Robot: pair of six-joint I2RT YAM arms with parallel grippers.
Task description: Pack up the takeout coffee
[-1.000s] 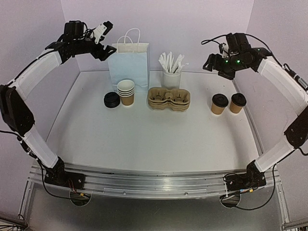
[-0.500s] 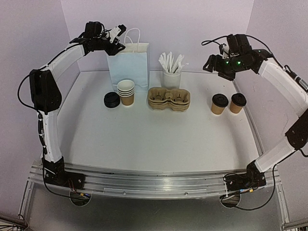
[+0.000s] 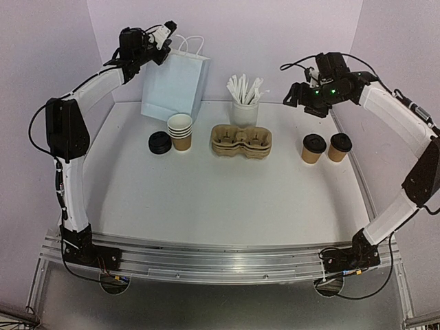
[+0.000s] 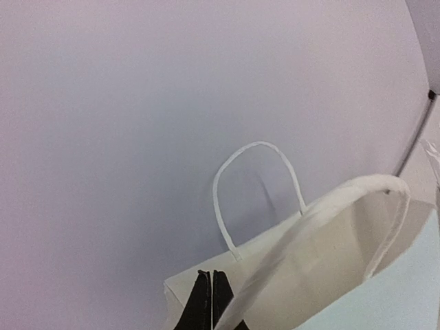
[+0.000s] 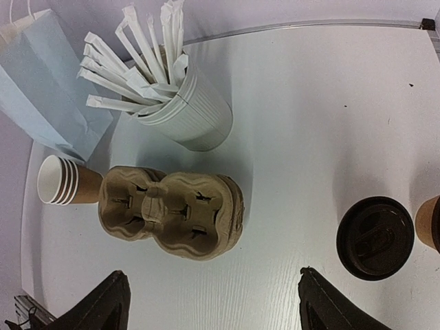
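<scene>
Takeout coffee cups [image 3: 314,148], two with black lids, stand just right of the cardboard carrier [image 3: 241,140]. Your right gripper [image 3: 294,96] hangs above and behind them, jaws spread wide and holding nothing. Behind and left of the carrier, your left gripper [image 3: 162,33] is pinched tight on the tilted blue bag [image 3: 172,86] at its top edge.

At table [image 3: 206,199] back: pale blue bag [image 3: 172,86] tilted; white stick holder [image 3: 245,113] near it; stacked pulp carriers [image 3: 241,141] in front

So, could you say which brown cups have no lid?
The stack left of the carrier: its white inside shows, while both right-hand cups are lidded.
</scene>
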